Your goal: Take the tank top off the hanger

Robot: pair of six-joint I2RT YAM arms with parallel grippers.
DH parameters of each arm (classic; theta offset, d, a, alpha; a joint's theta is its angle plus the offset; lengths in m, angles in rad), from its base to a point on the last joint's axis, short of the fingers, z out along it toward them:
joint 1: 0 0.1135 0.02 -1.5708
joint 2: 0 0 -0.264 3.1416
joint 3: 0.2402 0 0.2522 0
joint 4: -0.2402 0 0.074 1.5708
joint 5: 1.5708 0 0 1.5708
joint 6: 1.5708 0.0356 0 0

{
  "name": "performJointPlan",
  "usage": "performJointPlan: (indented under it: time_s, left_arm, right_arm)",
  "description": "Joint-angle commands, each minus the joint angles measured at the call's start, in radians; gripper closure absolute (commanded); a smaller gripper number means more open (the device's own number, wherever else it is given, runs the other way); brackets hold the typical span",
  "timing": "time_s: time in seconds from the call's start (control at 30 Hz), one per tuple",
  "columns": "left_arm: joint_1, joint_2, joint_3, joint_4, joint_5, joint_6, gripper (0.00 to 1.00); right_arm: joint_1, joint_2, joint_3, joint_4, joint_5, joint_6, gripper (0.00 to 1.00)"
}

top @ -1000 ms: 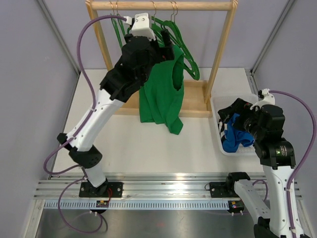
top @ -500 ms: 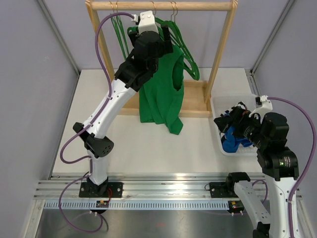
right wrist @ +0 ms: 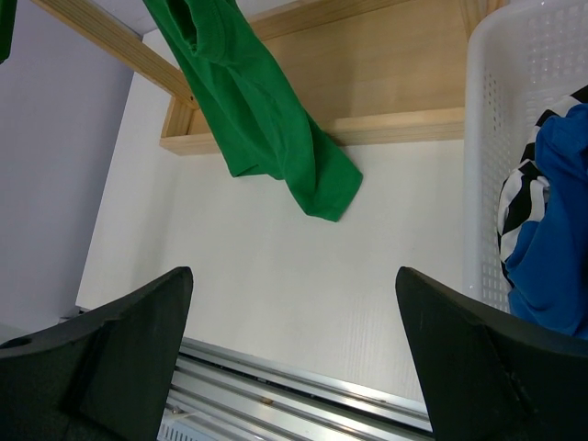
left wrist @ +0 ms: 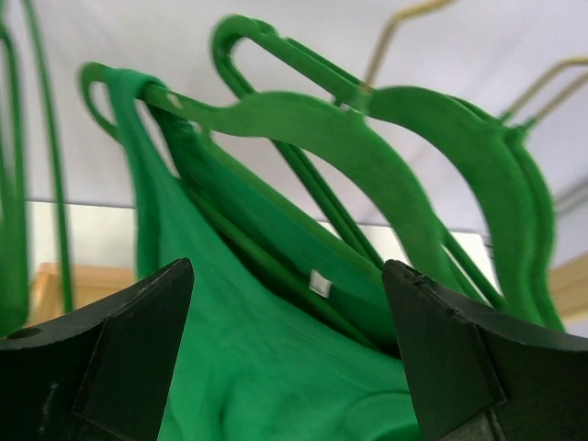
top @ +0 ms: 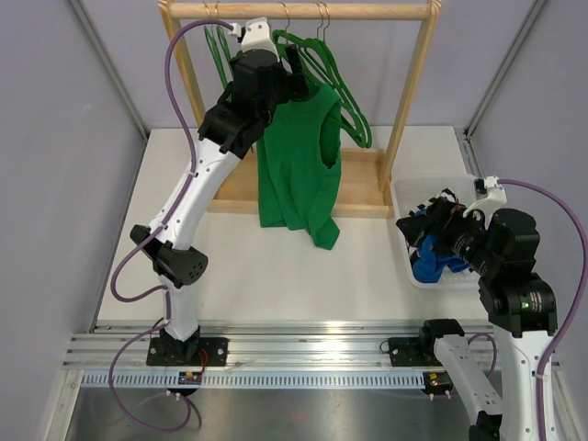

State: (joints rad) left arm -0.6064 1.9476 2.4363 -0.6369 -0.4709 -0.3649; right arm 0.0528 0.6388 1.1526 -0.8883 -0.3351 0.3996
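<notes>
A green tank top [top: 299, 170] hangs from a green hanger [top: 317, 64] on the wooden rack's top rail [top: 367, 11]. My left gripper [top: 296, 81] is raised to the garment's shoulder, just under the rail. In the left wrist view the gripper [left wrist: 289, 354] is open, with the tank top's cloth [left wrist: 248, 367] between and just beyond the fingers. One strap [left wrist: 138, 156] loops over the end of the hanger [left wrist: 303, 119]. My right gripper [top: 415, 228] hovers at the basket's left rim. It stands open [right wrist: 294, 358] over bare table, with nothing between the fingers.
More green hangers [top: 220, 50] hang on the rail. The rack's wooden base [top: 363, 188] lies behind the garment's hem. A white basket [top: 401, 197] at the right holds blue cloth [top: 436, 257] and striped cloth. The aluminium rail [top: 303, 349] runs along the near edge.
My left arm has come down and swung left, bringing the gripper to the top of the tank top under the rail. The right arm tilted slightly at first and has held still since.
</notes>
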Motion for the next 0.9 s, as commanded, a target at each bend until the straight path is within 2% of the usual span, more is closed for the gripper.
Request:
performJointPlan:
  time_s: [0.0,0.13,0.37,0.53,0.73,0.87]
  left_arm:
    - [-0.004,-0.099,-0.023,0.06,0.118,-0.068,0.12]
    - [-0.004,-0.18,-0.138,0.112,0.152,-0.115,0.12]
    - [-0.006,-0.157,-0.086,0.106,0.213,-0.155,0.12]
    - [-0.007,-0.136,-0.077,0.149,0.18,-0.155,0.11]
    - [-0.01,-0.007,0.045,0.164,0.107,-0.103,0.11]
    - [-0.01,0.043,0.055,0.152,0.054,-0.045,0.14]
  right_arm:
    - [-0.001,0.007,0.038,0.012,-0.025,-0.007,0.0]
    - [-0.002,0.004,0.048,0.002,-0.021,-0.013,0.01]
    - [-0.001,0.005,0.053,-0.006,-0.022,-0.022,0.0]
    - [-0.001,0.004,0.056,-0.011,-0.018,-0.031,0.0]
    - [-0.001,-0.002,0.071,-0.026,-0.024,-0.038,0.01]
    - [-0.001,-0.004,0.087,-0.046,-0.018,-0.054,0.01]
